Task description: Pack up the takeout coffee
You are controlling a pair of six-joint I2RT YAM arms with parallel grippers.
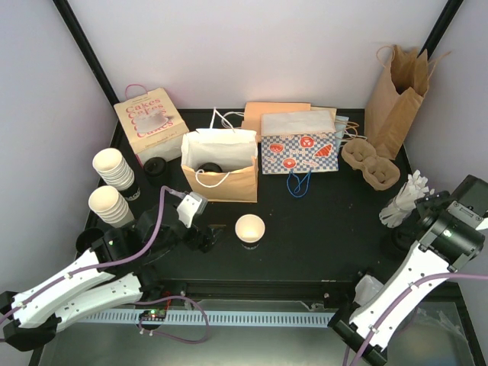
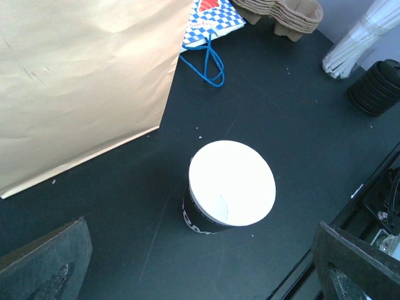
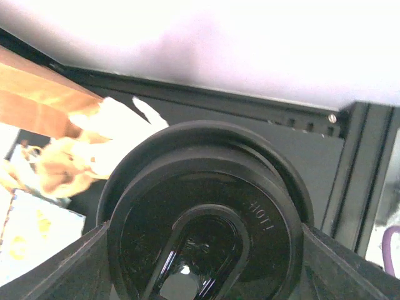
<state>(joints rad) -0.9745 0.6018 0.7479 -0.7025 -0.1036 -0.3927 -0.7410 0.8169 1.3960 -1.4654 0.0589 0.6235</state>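
The left arm (image 1: 84,286) lies low across the table (image 1: 328,229), left gripper (image 2: 200,275) spread wide just short of the lidless coffee cup (image 1: 250,229) standing mid-table. The right arm (image 1: 412,290) bends down at the right edge, right gripper (image 3: 206,269) pinching 1 black lid (image 3: 206,181).

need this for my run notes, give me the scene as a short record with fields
cup: cream paper cup with dark base band, upright, no lid, mid-table
left hand: open, empty, beside cup, not touching
right hand: fingers either side of round black plastic lid, grip unclear
bag: open tan paper bag, standing behind cup
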